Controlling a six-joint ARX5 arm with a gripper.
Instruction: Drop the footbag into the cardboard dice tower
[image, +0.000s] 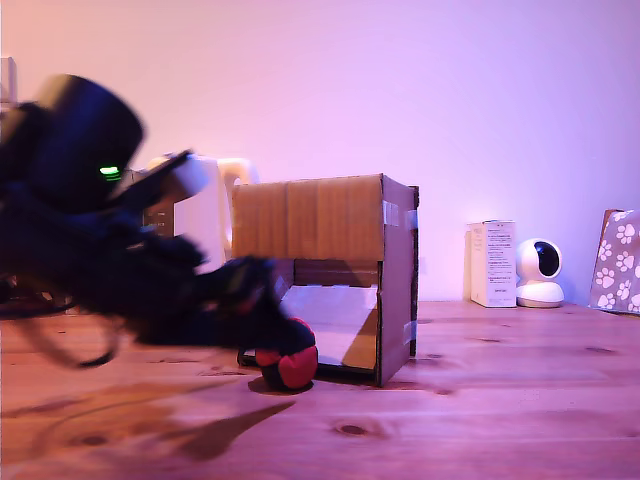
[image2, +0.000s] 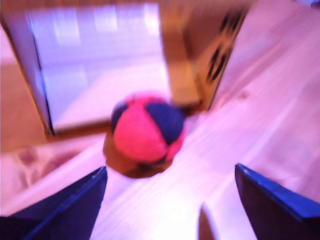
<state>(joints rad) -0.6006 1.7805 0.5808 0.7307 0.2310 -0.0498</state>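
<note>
your gripper: fingers spread, empty | footbag: round, no long axis, ahead between fingers, on table | cardboard dice tower: opening just beyond footbag, facing you

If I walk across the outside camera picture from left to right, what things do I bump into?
Robot arm → footbag → cardboard dice tower → white box → small white camera → paw-print box.
</note>
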